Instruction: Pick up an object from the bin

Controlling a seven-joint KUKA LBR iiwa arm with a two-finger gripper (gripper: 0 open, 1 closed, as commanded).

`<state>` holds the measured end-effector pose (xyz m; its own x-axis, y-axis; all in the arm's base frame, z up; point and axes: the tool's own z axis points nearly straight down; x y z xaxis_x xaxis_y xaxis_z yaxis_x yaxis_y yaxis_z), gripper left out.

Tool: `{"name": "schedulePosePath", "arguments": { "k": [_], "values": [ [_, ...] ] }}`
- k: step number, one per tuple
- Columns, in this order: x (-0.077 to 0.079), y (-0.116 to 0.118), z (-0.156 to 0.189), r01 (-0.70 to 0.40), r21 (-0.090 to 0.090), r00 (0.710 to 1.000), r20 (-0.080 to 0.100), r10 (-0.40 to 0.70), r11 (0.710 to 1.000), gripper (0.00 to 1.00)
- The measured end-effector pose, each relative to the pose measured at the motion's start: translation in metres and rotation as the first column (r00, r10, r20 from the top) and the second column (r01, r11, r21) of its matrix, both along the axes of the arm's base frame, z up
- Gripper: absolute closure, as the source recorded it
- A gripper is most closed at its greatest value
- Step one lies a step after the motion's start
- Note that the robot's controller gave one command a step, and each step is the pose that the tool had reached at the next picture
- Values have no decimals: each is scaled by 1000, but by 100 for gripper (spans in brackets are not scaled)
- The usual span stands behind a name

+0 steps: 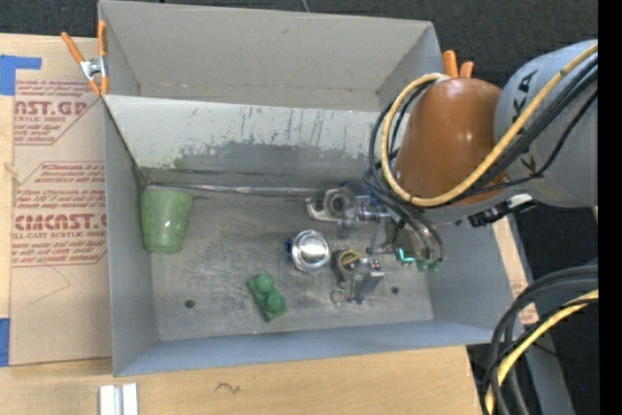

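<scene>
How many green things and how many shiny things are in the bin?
Green: 2, a pale cup and a small dark block
Shiny silver: 1, a round piece
Total: 3

The bin (222, 259) is matt, scuffed grey metal; the cup (165, 220) looks like frosted green plastic; the round cap (311, 251) gleams like chrome.

One cup (165, 219), one brick (265, 296), one disc (311, 250)
</scene>
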<state>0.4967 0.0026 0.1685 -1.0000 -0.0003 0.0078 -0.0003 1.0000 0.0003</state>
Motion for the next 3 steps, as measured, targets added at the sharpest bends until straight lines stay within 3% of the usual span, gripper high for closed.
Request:
{"name": "schedulePosePath", "arguments": {
  "k": [1,2,3],
  "values": [
    [54,28,-96,0,2,1000,14,0,1000,0],
    [53,27,-92,0,1,1000,10,0,1000,100],
    [51,30,41,-58,0,998,18,58,998,100]
  ]
}}
